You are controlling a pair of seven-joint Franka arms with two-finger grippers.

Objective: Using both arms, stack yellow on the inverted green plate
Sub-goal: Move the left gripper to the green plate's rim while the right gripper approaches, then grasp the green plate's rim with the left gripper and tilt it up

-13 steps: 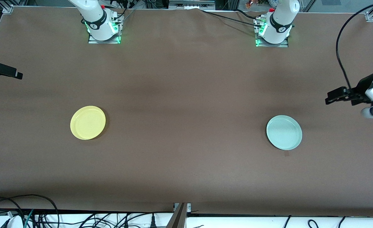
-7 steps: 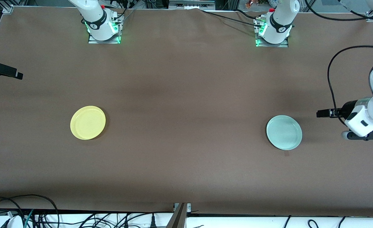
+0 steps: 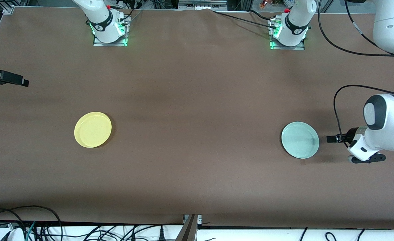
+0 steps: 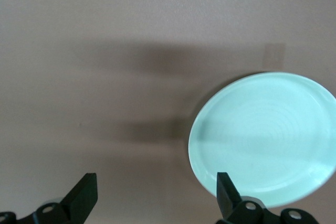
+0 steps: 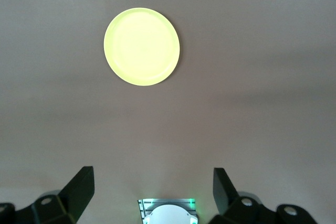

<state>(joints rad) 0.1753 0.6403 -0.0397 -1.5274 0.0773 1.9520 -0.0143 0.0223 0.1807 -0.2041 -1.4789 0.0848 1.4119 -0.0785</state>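
Observation:
The pale-yellow plate [image 3: 92, 129] lies rim up on the brown table toward the right arm's end; it also shows in the right wrist view [image 5: 142, 46]. The mint-green plate [image 3: 300, 139] lies rim up toward the left arm's end, and in the left wrist view [image 4: 265, 137]. My left gripper [image 3: 330, 138] is low beside the green plate, just off its rim, open and empty [image 4: 156, 182]. One of its fingertips [image 4: 223, 179] overlaps the plate's edge in that view. My right gripper [image 3: 22, 81] is over the table's edge at the right arm's end, open and empty [image 5: 152, 174].
The two arm bases [image 3: 109, 28] [image 3: 289, 31] stand along the edge farthest from the front camera. A small tape mark [image 3: 303, 162] lies just nearer the front camera than the green plate. Cables [image 3: 33, 221] hang along the table's near edge.
The left arm has swung down and in, bringing its gripper right beside the green plate. The right gripper has shifted slightly inward. Both plates have stayed put.

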